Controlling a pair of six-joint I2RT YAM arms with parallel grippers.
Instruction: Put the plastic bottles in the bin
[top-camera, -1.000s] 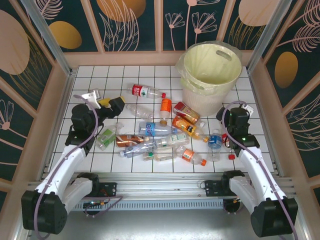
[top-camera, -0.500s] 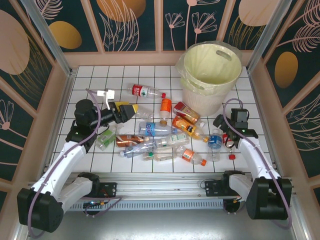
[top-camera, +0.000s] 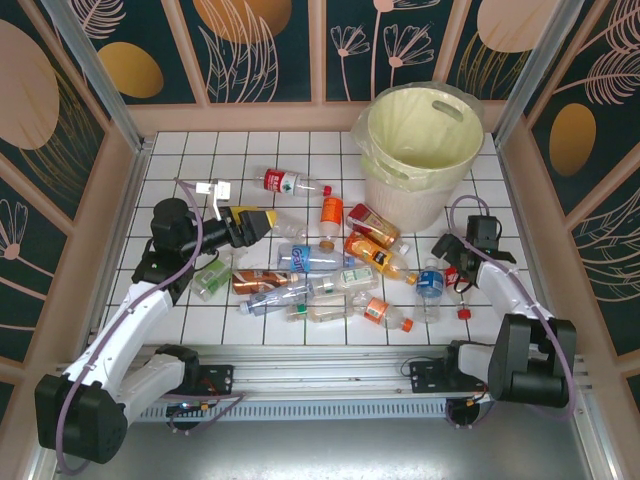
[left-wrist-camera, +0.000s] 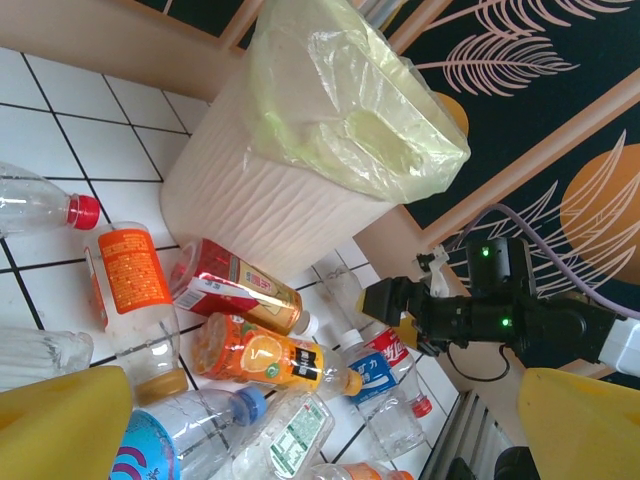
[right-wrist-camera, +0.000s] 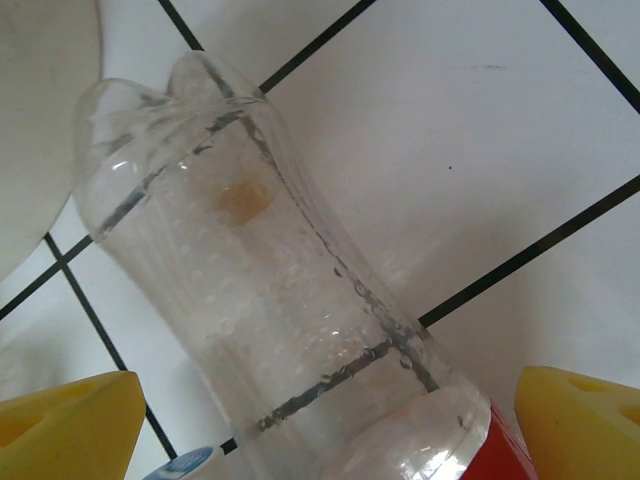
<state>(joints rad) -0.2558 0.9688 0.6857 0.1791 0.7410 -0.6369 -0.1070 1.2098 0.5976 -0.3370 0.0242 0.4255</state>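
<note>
Top view: left jaws stand apart, the plastic bottles (top-camera: 310, 258) heaped on the tiled desk (top-camera: 240, 150) just ahead of them and the bin (top-camera: 415, 200) upright well beyond. The right jaws sit low at the heap's far edge, with the bin near. Left wrist view: yellow fingertips (left-wrist-camera: 60, 420) wide apart, an orange-label bottle (left-wrist-camera: 130, 285) and others lying ahead, bin behind those. Right wrist view: fingertips (right-wrist-camera: 60, 425) spread either side of a clear bottle (right-wrist-camera: 270, 320) lying on the desk; contact cannot be told.
</note>
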